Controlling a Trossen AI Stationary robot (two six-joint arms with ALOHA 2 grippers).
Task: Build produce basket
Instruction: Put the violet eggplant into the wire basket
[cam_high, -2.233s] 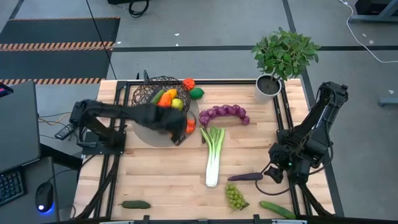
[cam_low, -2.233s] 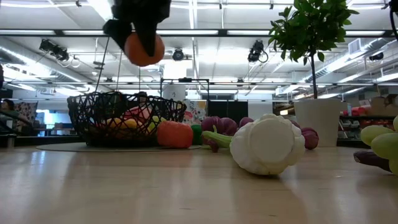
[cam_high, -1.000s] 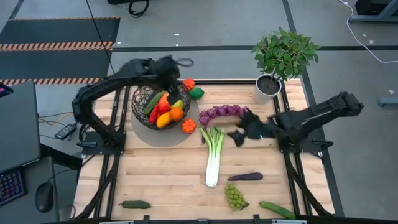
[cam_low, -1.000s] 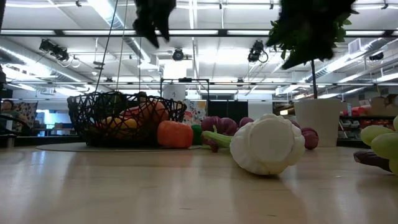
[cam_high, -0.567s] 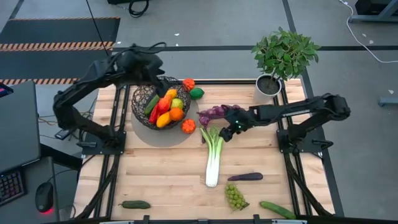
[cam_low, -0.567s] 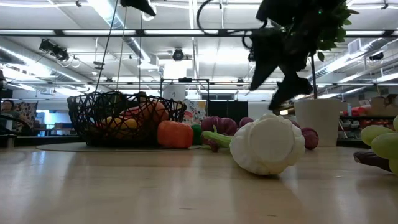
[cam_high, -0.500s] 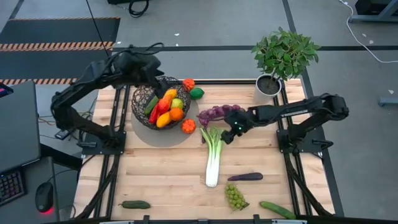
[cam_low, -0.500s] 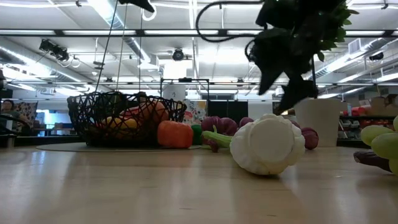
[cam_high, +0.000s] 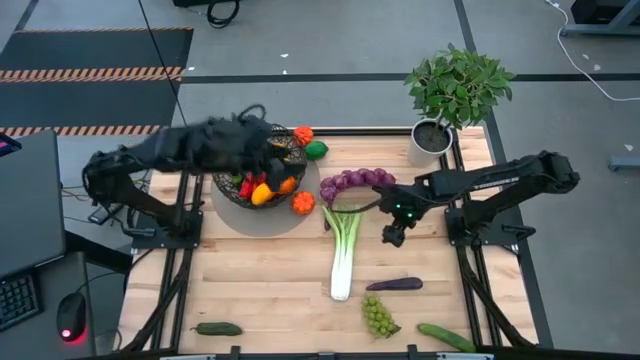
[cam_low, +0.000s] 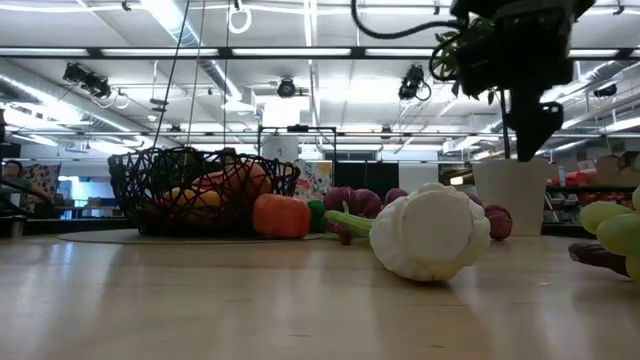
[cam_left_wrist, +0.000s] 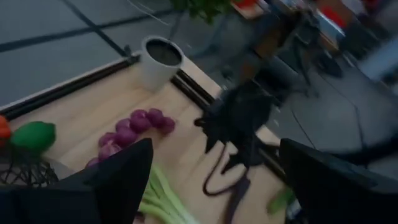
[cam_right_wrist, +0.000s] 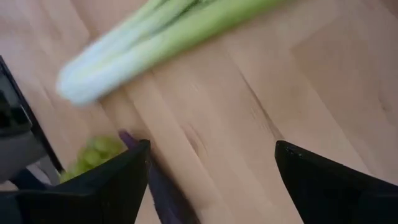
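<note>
The dark wire basket (cam_high: 232, 165) stands on a round grey mat at the far left and holds red, yellow and orange produce (cam_high: 262, 188). My left gripper (cam_high: 272, 160) hangs open above the basket, holding nothing (cam_left_wrist: 211, 180). The leek (cam_high: 344, 250) lies on the table's middle, its white end toward the near edge. My right gripper (cam_high: 392, 235) is open and points down just right of the leek, above bare wood (cam_right_wrist: 211, 174). Purple onions (cam_high: 360, 181) lie beyond the leek, and an aubergine (cam_high: 395, 284) and green grapes (cam_high: 378, 317) nearer.
An orange fruit (cam_high: 303, 202) sits beside the basket; an orange-red one (cam_high: 303, 133) and a green one (cam_high: 317, 150) lie behind it. A potted plant (cam_high: 433, 138) stands far right. Cucumbers lie at the near edge, one at the left (cam_high: 218, 328) and one at the right (cam_high: 445, 337).
My left gripper has swung up over the basket, rolling as it went. My right gripper passed over the leek's green top, then drew back toward the table's right and near edges, tipping downward. Both stayed open.
</note>
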